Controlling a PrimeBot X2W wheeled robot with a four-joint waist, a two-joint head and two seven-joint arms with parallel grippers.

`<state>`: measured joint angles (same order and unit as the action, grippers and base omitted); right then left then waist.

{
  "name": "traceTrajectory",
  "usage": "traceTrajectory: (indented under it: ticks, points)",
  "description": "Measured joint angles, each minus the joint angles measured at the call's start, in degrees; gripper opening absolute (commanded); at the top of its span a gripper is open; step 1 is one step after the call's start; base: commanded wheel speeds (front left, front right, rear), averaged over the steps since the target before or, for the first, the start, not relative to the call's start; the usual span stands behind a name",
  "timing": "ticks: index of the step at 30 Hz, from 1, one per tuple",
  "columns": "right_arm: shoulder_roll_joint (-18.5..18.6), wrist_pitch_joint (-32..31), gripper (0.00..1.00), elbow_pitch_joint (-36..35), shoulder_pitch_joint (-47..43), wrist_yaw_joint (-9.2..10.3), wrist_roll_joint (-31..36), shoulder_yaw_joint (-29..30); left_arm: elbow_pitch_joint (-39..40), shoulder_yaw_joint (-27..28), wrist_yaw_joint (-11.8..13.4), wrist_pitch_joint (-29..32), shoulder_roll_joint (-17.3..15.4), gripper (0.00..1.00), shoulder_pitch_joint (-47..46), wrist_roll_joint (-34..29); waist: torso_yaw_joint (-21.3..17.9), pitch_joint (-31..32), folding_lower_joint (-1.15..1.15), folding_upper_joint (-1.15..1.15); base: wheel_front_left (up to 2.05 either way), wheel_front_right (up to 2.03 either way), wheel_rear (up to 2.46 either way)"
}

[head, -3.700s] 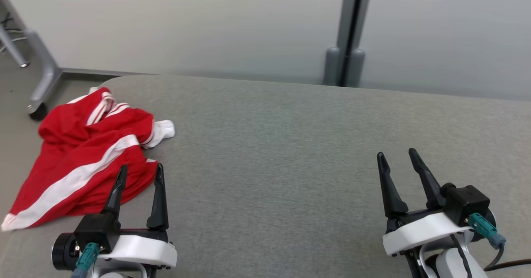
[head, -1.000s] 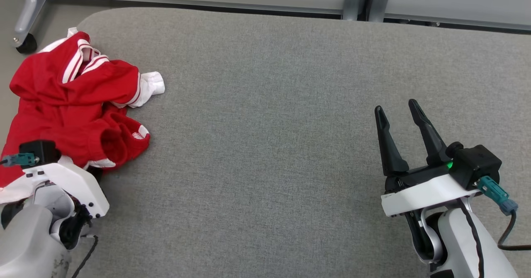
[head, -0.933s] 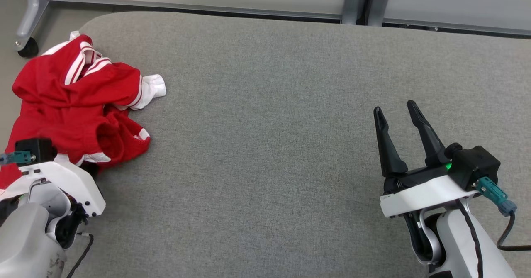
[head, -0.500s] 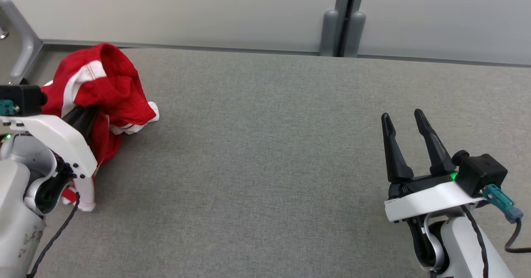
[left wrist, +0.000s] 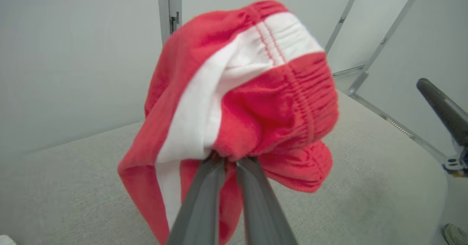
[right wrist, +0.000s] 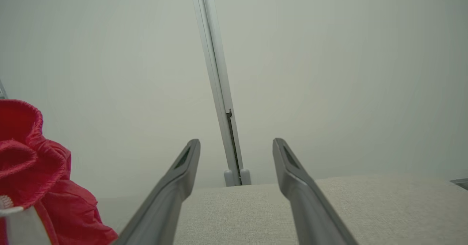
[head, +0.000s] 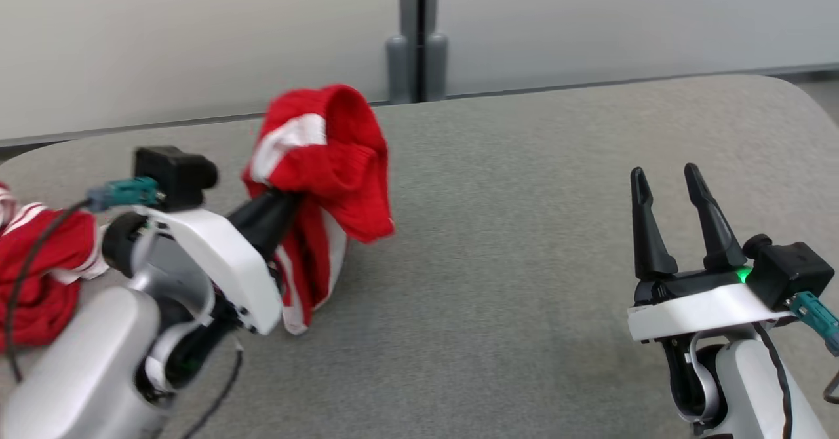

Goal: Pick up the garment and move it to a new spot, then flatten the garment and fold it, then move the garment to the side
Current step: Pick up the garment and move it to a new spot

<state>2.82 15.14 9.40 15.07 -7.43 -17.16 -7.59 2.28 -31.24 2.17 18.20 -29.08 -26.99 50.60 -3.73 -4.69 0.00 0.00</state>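
Observation:
The garment [head: 328, 151] is red with white stripes and an elastic waistband. It hangs bunched above the grey table [head: 524, 229], left of centre. My left gripper [head: 292, 196] is shut on its cloth, the fingertips buried in the folds. The rest of the garment hangs down. In the left wrist view the two fingers [left wrist: 204, 186] pinch the garment [left wrist: 256, 91] just under the waistband. My right gripper [head: 668, 177] stands open and holds nothing over the table's right side. In the right wrist view the garment [right wrist: 29, 172] is at the far left, apart from the gripper [right wrist: 236, 142].
Pale wall panels joined by a grey post [head: 414, 33] stand right behind the table. The table's rounded far right corner [head: 786, 88] is in view. One finger of the right gripper [left wrist: 442, 109] shows at the right of the left wrist view.
The left gripper, shut on the garment, has lifted it off the table's left end and carried it toward the middle. The head camera has turned. The right gripper stays open.

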Motion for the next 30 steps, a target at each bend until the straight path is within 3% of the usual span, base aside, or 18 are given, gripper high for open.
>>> traceTrajectory:
  ticks: [3,8,14,15,16,23,30]
  points:
    - [0.0,0.0,1.00,-0.3,0.2,0.00,0.2,0.2,0.6,-1.4,0.4,0.5,1.8,0.00,0.7,0.0,-2.0,-0.4,0.00,0.00,0.00,0.00,0.00]
    - [0.0,0.0,1.00,-0.8,1.0,0.00,0.2,0.1,-3.9,-5.0,0.7,-1.0,7.8,0.00,0.8,-0.4,-6.0,-2.3,0.00,0.00,0.00,0.00,0.00]
    - [0.0,0.0,1.00,-1.1,1.8,0.00,0.1,-0.2,-14.5,-8.8,-3.2,-5.4,16.2,0.00,-2.8,-1.7,-8.6,-5.4,0.00,0.00,0.00,0.00,0.00]
    - [0.0,0.0,1.00,-1.0,1.9,0.00,0.2,-0.2,-16.6,-9.0,-3.8,-6.1,17.6,0.33,-3.3,-1.5,-8.8,-5.8,0.00,0.00,0.00,0.00,0.00]
    - [0.0,0.0,1.00,-1.1,2.1,0.00,0.3,-0.4,-19.0,-9.4,-4.4,-6.7,18.6,1.00,-3.7,-1.6,-9.0,-6.1,0.00,0.00,0.00,0.00,0.00]
    - [0.5,0.0,1.00,-1.3,2.5,0.00,0.5,-0.9,-28.9,-11.1,-7.3,-12.2,21.3,1.00,-6.1,-3.1,-7.8,-5.7,0.00,0.00,0.00,0.00,0.00]
    - [1.2,0.0,1.00,-1.3,1.0,0.00,0.4,-1.2,-27.6,-9.9,-7.0,-19.5,19.1,1.00,-5.7,-5.3,-4.0,-3.6,0.00,0.00,0.00,0.00,0.00]
